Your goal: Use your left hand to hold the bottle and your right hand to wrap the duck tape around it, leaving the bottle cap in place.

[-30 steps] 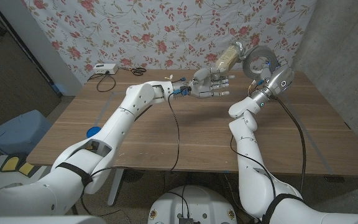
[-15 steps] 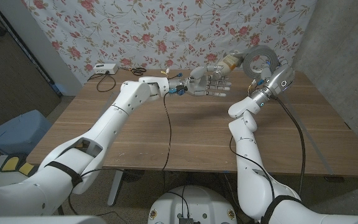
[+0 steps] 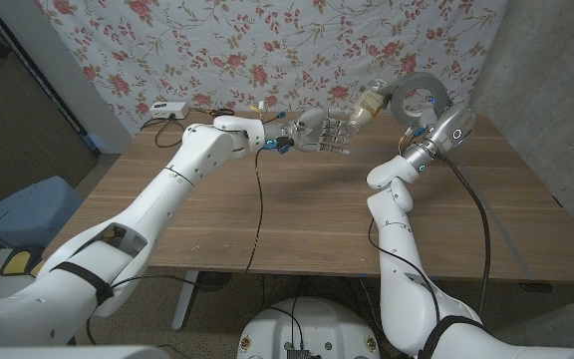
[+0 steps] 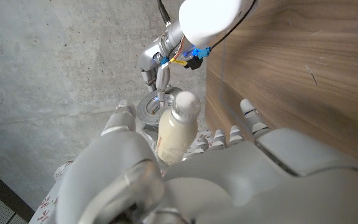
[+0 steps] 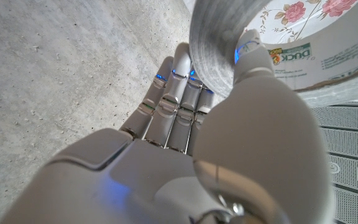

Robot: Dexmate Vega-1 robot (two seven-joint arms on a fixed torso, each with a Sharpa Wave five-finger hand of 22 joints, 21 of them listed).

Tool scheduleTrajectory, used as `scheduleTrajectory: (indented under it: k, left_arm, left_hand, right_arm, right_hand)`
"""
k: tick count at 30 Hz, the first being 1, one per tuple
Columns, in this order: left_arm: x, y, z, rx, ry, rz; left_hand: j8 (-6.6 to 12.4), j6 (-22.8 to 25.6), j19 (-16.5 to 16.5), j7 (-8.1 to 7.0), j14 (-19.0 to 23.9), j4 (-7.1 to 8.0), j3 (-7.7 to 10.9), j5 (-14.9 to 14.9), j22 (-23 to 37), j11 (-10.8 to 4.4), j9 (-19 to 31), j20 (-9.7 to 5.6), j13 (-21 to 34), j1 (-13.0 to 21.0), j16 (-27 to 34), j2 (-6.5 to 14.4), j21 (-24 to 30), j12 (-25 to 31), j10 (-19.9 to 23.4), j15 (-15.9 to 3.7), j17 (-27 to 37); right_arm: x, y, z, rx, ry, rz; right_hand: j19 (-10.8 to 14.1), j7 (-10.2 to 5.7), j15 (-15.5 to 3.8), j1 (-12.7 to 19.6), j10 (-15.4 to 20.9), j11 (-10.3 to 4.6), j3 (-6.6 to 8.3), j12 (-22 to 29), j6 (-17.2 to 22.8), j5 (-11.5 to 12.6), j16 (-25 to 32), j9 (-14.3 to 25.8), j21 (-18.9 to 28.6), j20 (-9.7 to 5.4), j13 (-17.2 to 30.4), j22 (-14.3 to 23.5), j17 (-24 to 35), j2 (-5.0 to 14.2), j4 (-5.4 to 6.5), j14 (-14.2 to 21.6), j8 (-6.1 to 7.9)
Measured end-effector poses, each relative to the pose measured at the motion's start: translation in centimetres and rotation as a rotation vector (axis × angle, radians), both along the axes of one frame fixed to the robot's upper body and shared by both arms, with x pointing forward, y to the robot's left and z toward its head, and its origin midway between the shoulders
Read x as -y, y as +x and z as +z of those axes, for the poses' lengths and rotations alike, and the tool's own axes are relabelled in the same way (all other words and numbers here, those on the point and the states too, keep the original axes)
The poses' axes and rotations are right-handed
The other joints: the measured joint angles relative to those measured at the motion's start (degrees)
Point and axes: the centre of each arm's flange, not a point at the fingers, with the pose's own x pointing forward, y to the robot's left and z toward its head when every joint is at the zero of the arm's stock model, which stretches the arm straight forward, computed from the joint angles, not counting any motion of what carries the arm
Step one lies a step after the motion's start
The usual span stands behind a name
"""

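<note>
Fingers [image 4: 129, 155] of your left hand [image 3: 329, 133] were open beside the bottle [image 3: 370, 104] above the table [image 3: 297, 214]; your right hand [image 5: 210, 124] pinched the duct tape roll [image 3: 420, 99] just beside its base. A misaligned push could knock the cap or slip the roll.

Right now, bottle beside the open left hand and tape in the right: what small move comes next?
Probably draw the open left hand back from the bottle: the tape roll sits just beside the base end of the bottle, apparently not yet around it.

Makeshift lab: floral backdrop sheet [image 3: 267, 50], concrete wall [image 3: 556, 80], wooden table [image 3: 297, 219].
</note>
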Motion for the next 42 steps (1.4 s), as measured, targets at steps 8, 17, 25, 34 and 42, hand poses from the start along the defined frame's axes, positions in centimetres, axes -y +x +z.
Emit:
scheduleTrajectory:
  k: [8, 17, 25, 34, 42]
  left_arm:
    - [-1.0, -0.8, -0.3, 0.079, 0.029, 0.146]
    - [-2.0, -1.7, -0.2, 0.217, 0.051, 0.342]
    - [-2.4, -2.8, -0.2, 0.343, 0.082, 0.484]
    - [-2.6, -4.0, -0.2, 0.446, 0.116, 0.581]
    - [-2.8, -4.7, -0.1, 0.502, 0.151, 0.623]
  left_hand:
    - [-1.38, -0.3, 0.0, -1.38, 0.0, 7.21, -30.28, 8.71, 3.04, 0.0, -0.11, 0.0, -0.8, 12.72, 0.05, 8.51, -23.77, -0.27, 0.0, 0.0, -0.26]
    - [-1.38, -0.3, 0.0, -2.99, 0.01, 10.37, -33.57, 9.67, 3.18, 0.0, -0.1, 0.0, -1.33, 15.88, -0.61, 8.69, -26.34, -1.2, 0.01, 0.0, -0.69]
    - [-1.38, -0.3, 0.01, -3.6, 0.01, 11.33, -34.02, 9.88, 3.09, 0.0, -0.1, 0.0, -1.32, 16.06, -0.84, 8.51, -26.82, -1.2, 0.01, 0.0, -0.69]
    - [-1.38, -0.29, 0.01, -3.6, 0.01, 11.49, -34.19, 10.16, 3.67, -0.01, -0.1, 0.0, -1.32, 16.62, -1.06, 8.56, -27.38, -1.64, 0.01, 0.0, -0.69]
    - [-1.37, -0.21, 0.01, -4.13, 0.01, 11.57, -34.26, 10.53, 3.0, -0.01, -0.09, 0.0, -1.59, 16.74, -1.06, 8.44, -27.39, -1.65, 0.01, 0.0, -0.96]
  right_arm:
    - [0.0, -0.2, 0.1, 0.005, -0.003, -0.004]
    - [0.1, -0.5, 0.0, 0.003, -0.02, -0.012]
    - [-0.1, -0.9, -0.3, -0.011, -0.07, -0.028]
    - [-0.8, -2.0, -0.1, -0.034, -0.17, -0.041]
    - [-1.6, -3.1, 0.3, -0.116, -0.262, -0.01]
  right_hand:
    - [-0.3, -0.01, 0.1, 0.0, 0.0, 0.0, 0.0, -0.03, 0.0, -0.29, -0.01, 0.01, 0.0, 0.3, 0.01, 0.0, 0.0, 0.0, 0.0, 0.1, -0.01]
    - [-0.3, -0.01, 0.11, 0.0, 0.0, 0.0, 0.0, -0.24, -0.01, -0.46, -0.01, 0.03, 0.44, 0.3, 0.03, 0.0, 0.06, 0.0, 0.0, 0.11, -0.06]
    - [-0.3, -0.01, 0.2, 0.01, 0.0, 0.0, 0.01, -0.47, -0.01, -0.65, -0.01, -0.23, 0.44, 0.3, 0.19, 0.0, 0.26, -0.01, -0.01, 0.2, -0.09]
    - [-0.3, -0.02, 0.2, 0.02, 0.29, -0.06, 0.01, -0.34, -0.01, -0.68, 0.0, -0.24, 0.44, 0.3, 0.19, -0.26, 0.32, -0.03, -0.01, 0.21, -0.28]
    - [-0.29, -0.02, 0.29, 0.09, 0.36, 0.01, 0.01, -0.34, -0.01, -0.89, 0.0, -0.27, 0.88, 0.3, 0.2, -0.26, 0.28, -0.09, -0.01, 0.29, -0.4]
